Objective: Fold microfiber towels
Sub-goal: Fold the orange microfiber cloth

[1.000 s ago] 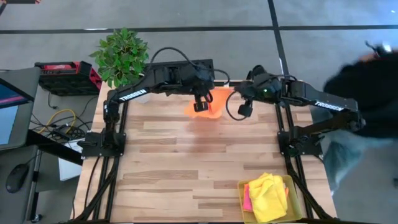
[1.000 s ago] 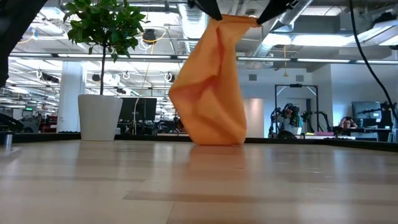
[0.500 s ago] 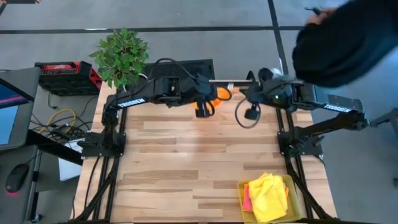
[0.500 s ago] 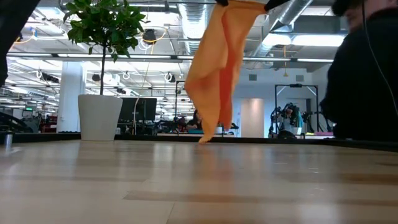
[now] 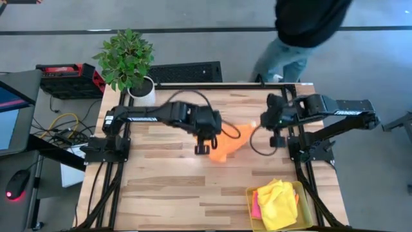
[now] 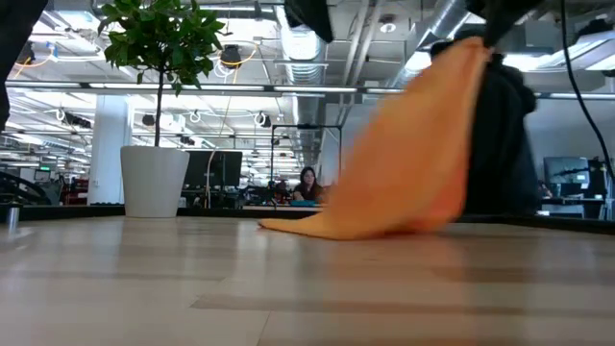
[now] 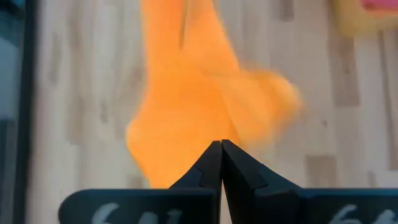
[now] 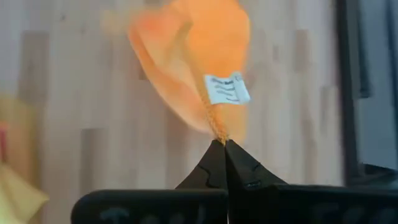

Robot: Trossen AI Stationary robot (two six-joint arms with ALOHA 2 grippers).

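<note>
Towel in orange [image 5: 226, 148] hangs from the right arm over the middle of the wooden bench [image 5: 167, 187], just toward 12 o'clock of centre in the high view. The left claw [image 5: 203, 147] has its fingers pressed together, empty, above the cloth at about 9 o'clock of it; in the left wrist view the dark fingertips [image 7: 219, 163] meet above the orange fabric [image 7: 205, 112]. The right claw [image 5: 268, 122] pinches a corner out at 2 o'clock of the cloth, and its wrist view shows the stitched hem and a small white label [image 8: 227, 89] just beyond the closed fingers [image 8: 217, 158]. In the low view the orange towel [image 6: 404, 183] slopes down from the raised right-hand corner, and its lower edge lies on the bench top [image 6: 288, 298] toward 8 o'clock.

Down at 5 o'clock of the bench a translucent yellow tray [image 5: 251, 192] holds a crumpled yellow towel [image 5: 278, 201], with a hot pink towel [image 5: 255, 205] showing under it at its 9 o'clock side.

A potted plant [image 5: 127, 59] in a white pot stands at the 11 o'clock corner. A person [image 5: 302, 29] in a dark top and light trousers stands off the bench edge at 1 o'clock, and shows as a dark figure [image 6: 504, 144] behind the cloth in the low view.
</note>
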